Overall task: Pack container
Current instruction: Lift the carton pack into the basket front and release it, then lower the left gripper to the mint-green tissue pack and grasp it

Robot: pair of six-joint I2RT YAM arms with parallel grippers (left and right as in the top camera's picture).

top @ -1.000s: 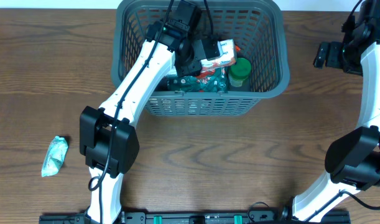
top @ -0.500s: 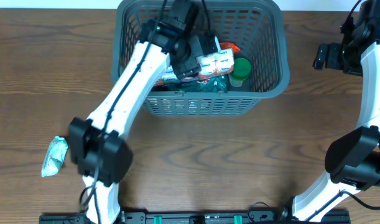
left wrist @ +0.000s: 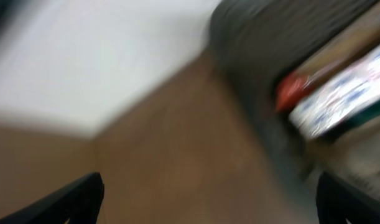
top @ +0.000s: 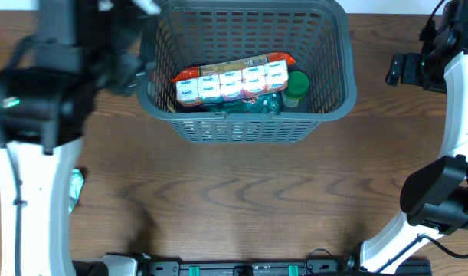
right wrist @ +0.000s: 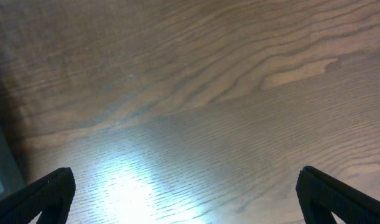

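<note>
The dark grey slotted container (top: 246,126) stands at the back middle of the table. A long packet of white and orange wrapped pieces (top: 232,79) lies across its inside, with a green-lidded jar (top: 297,84) and a teal bag (top: 253,106) beside and under it. My left arm (top: 46,84) is blurred, high up to the left of the container. In the blurred left wrist view, my left gripper (left wrist: 205,202) is open and empty over bare wood, with the container (left wrist: 252,56) to its upper right. My right gripper (right wrist: 190,193) is open over bare table, far right.
A small teal and white pouch (top: 76,184) lies on the table at the left, partly hidden behind my left arm. The right arm (top: 456,115) stands along the right edge, its gripper (top: 400,69) well right of the container.
My left gripper opened, left the long packet lying in the container, and swung up and out to the left. The right arm has not moved.
</note>
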